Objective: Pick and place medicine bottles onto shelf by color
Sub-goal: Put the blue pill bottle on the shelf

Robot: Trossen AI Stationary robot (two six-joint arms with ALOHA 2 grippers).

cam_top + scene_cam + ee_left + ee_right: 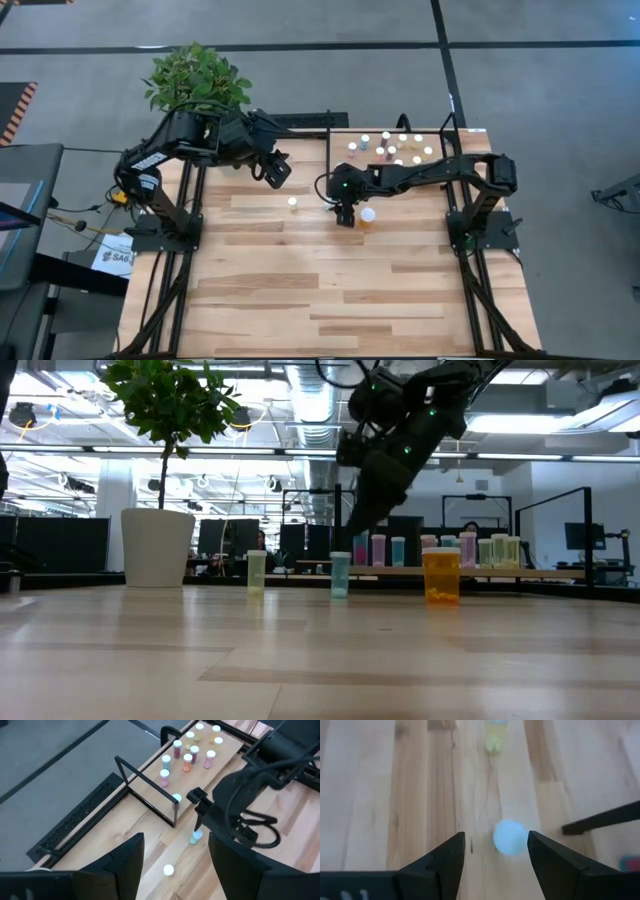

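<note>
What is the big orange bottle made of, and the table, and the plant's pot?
The big orange bottle looks like see-through plastic: light glows through its body, and something lies at its bottom. The table looks like pale wooden planks, with grain lines and a soft sheen. The white pot is smooth and matte; it might be ceramic or plastic, the look leaves that open.

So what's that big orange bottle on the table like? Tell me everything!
The big orange bottle is a see-through orange cylinder, wider than the little bottles, with a white cap. Something small and orange lies at its bottom. It stands upright on the wooden table, in front of the shelf, not on it. The right claw hangs open just beside it, over a small blue bottle, touching nothing.
</note>
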